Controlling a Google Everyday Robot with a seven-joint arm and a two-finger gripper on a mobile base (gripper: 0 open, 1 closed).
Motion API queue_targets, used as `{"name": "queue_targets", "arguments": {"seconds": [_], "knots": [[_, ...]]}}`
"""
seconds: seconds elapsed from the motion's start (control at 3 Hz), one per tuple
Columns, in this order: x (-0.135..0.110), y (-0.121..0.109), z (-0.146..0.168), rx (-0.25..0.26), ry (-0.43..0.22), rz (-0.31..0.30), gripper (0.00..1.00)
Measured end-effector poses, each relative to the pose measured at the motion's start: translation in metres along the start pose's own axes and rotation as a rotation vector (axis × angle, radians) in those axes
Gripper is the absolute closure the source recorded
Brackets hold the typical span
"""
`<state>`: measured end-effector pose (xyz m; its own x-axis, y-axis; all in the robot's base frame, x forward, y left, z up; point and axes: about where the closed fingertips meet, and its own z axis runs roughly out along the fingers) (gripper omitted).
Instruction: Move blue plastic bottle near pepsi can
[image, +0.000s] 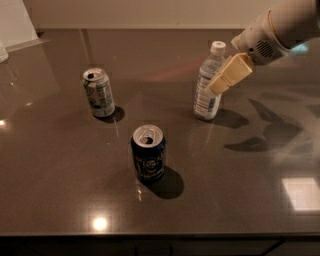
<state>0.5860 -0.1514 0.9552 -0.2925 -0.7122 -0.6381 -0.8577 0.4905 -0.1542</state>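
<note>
The blue plastic bottle (208, 86) stands upright on the dark table (60, 170), right of centre, clear and ribbed with a white cap and pale blue label. The pepsi can (148, 152), dark navy with a round emblem and silver top, stands nearer the front centre, down and left of the bottle. My gripper (216, 88) reaches in from the upper right on a white arm. Its tan fingers (231, 74) overlap the bottle's right side at mid height.
A white-and-green can (98, 92) stands at the left of the table. A pale panel (15, 22) rises at the back left corner. The table's front edge runs along the bottom of the view.
</note>
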Motion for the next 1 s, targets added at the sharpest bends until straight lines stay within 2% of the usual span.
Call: {"name": "queue_targets", "arguments": {"seconds": [0.33,1.0], "knots": [[-0.0018,0.0007,0.0077,-0.018,-0.019,0.006,0.06],[-0.0005,0.0019,0.0040,-0.054,-0.050,0.030,0.55]]}}
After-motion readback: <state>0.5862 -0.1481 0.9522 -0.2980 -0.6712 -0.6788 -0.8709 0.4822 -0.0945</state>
